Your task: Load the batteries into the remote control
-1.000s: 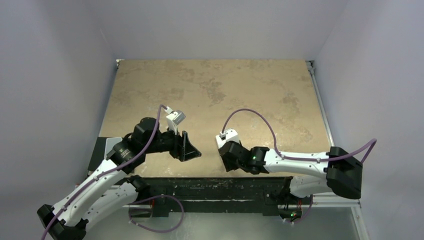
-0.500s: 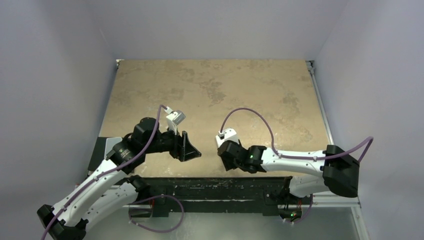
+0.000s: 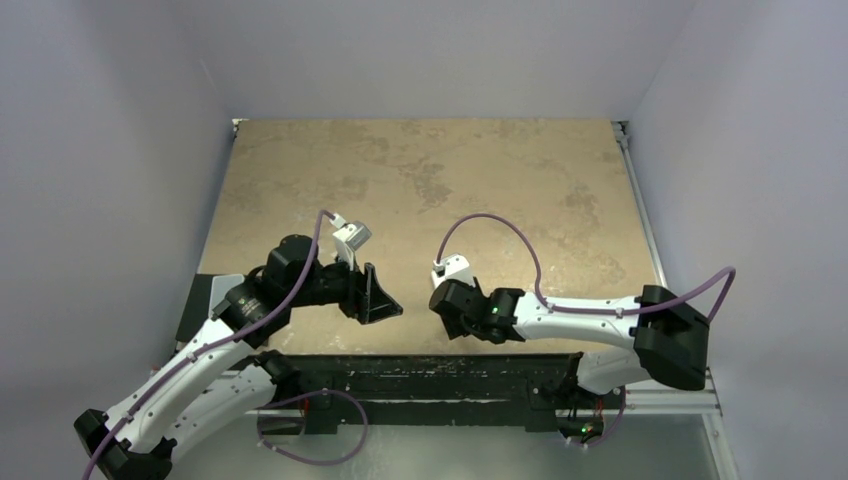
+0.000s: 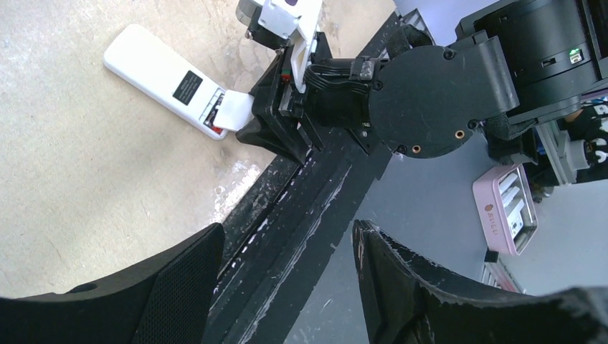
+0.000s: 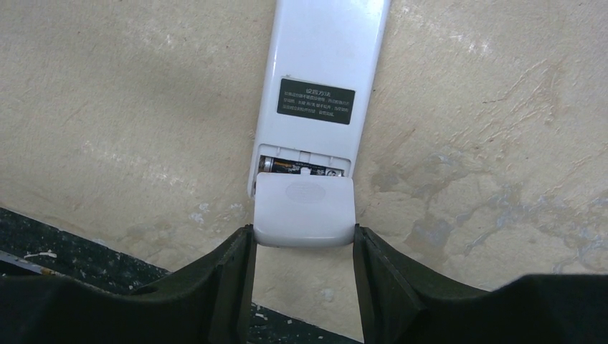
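White plastic, oblong and lying back-up on the mottled beige table (image 5: 107, 107): that is the remote control (image 5: 323, 57), with a black printed label (image 5: 316, 101) across its middle. In the right wrist view it runs toward 12 o'clock from the right gripper (image 5: 302, 231). We see that gripper's two black fingers (image 5: 229, 272) at a middling spread, pressed against both sides of the light-grey rounded rectangular plastic cover plate (image 5: 305, 211), which sits at the remote's near end. Between plate and label the compartment gapes, and one slim dark battery (image 5: 287, 166) lies crosswise in it. We cannot tell whether a second lies beside it. The left gripper (image 4: 287, 229) hangs wide with nothing between its fingers, over the table's near edge, the remote at its 11 o'clock.
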